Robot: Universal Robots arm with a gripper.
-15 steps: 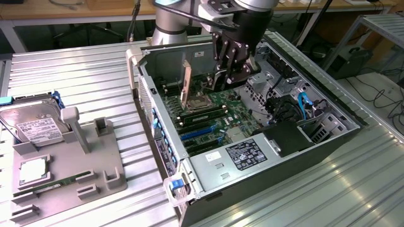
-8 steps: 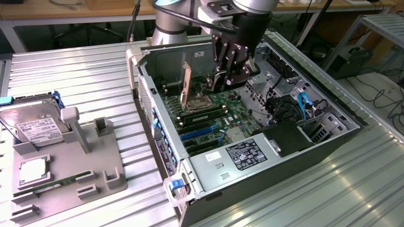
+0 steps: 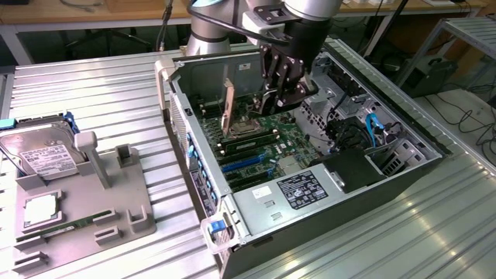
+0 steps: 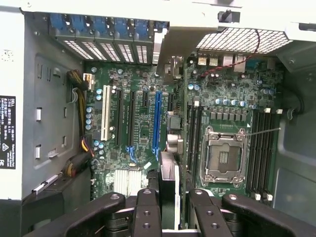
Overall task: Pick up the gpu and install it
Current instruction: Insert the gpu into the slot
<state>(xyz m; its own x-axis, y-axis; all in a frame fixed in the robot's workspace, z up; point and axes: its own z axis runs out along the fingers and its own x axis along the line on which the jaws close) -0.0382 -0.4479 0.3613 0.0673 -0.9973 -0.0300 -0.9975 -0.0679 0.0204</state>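
The black two-pronged fingers (image 4: 168, 207) on the grey arm are closed narrowly on the gpu (image 4: 169, 177), a thin flat green card with a dark side and a pale metal bracket, gripped by its edge and held on edge over the motherboard. In the exterior view the card (image 3: 227, 107) stands upright inside the open black and silver computer case (image 3: 403, 125), near the case's far wall, above the silver processor socket (image 4: 223, 159). In the wrist view the card's lower edge hangs between the long blue expansion slot (image 4: 157, 121) and the black memory slots (image 4: 193, 138), close to both. The case walls hem the fingers in. On the ribbed metal desk (image 3: 101, 87), a grey parts tray (image 3: 85, 203) carries a silver hard drive with a white label (image 3: 39, 154), well apart from the case.
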